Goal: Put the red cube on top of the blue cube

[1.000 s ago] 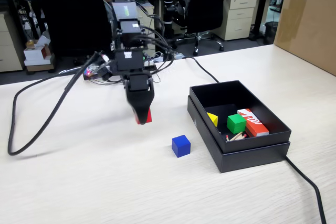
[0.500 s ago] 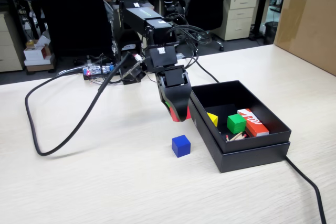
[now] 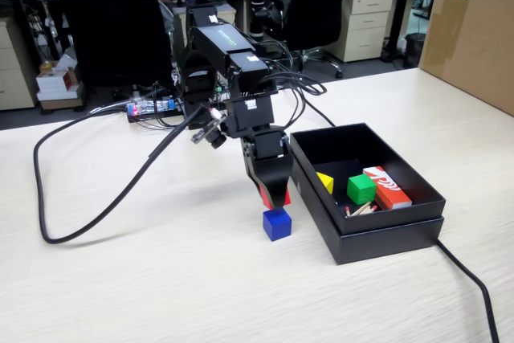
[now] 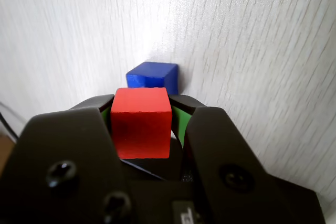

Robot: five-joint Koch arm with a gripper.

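My gripper (image 3: 275, 200) hangs just above the blue cube (image 3: 277, 224), which sits on the pale wooden table close to the black box's left wall. The jaws are shut on the red cube (image 4: 140, 123), which fills the gap between the green-lined fingers in the wrist view. In the fixed view only a sliver of the red cube (image 3: 285, 198) shows at the fingertips. Beyond the red cube, the wrist view shows the blue cube (image 4: 152, 76) on the table, a small gap away.
A black open box (image 3: 385, 234) stands right of the gripper, holding a green cube (image 3: 361, 189), a yellow block (image 3: 325, 182) and an orange-red box with white lettering (image 3: 386, 186). A thick black cable (image 3: 96, 206) loops over the table at left. A cardboard box (image 3: 472, 30) stands far right.
The arm has swung from the left towards the box and lowered, bringing the held red cube from mid-table to just above the blue cube. The blue cube has not moved.
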